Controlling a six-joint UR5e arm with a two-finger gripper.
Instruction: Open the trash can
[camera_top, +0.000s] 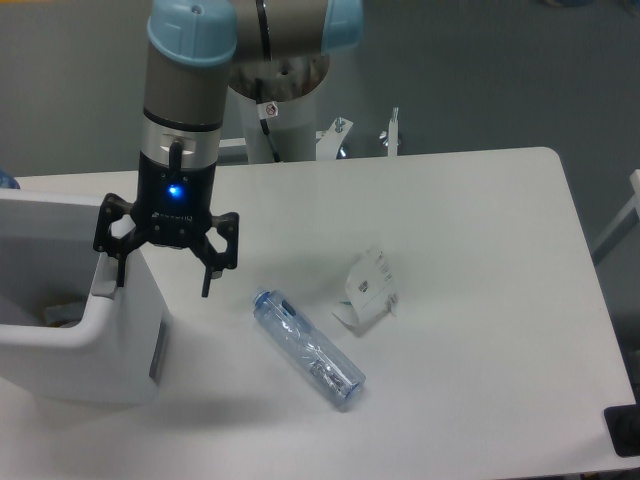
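Bottle (308, 348) lies nearest on the table (480, 300), clear and slanted, with the crumpled white wrapper (367, 288) just beyond it. At the left edge sits the trash can (90, 340), its top open and something dim inside, hard to make out. Gripper (163, 277) hangs at its right rim, fingers spread wide, holding nothing.
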